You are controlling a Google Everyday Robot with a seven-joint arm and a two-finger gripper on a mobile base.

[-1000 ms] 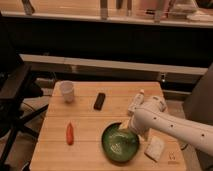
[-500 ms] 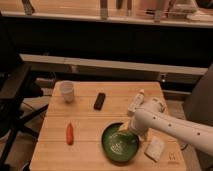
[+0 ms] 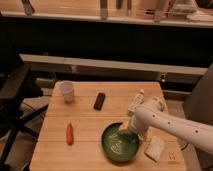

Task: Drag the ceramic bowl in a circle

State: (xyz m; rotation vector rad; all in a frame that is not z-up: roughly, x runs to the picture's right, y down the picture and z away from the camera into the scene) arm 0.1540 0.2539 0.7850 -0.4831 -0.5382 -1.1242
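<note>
Camera view, looking down on the wooden table (image 3: 90,117), and the ceramic bowl (image 3: 118,147) sits near the front edge, right of centre: one bowl, dark green and glossy, pale swirls inside. The gripper (image 3: 125,129) is right at the bowl's far right rim, its tips dipping over the edge into the bowl, fingers spread wide and released, nothing clamped between them; whether they touch the glaze, I cannot tell. The white arm (image 3: 172,126) runs off to the right of the bowl and out of the picture.

Counting round the bowl now. One white cup (image 3: 67,91), far back and left of the bowl, upright. One black bar-shaped object (image 3: 100,101) behind the bowl, slightly left. One white tube (image 3: 135,103) behind the bowl, slightly right, near the arm's elbow; its print is too small to read. One orange-red stick-shaped item (image 3: 70,133) well left of the bowl. One white packet (image 3: 154,148) just right of the bowl, lying flat. One dark chair (image 3: 15,92) far left of the bowl, off the table
</note>
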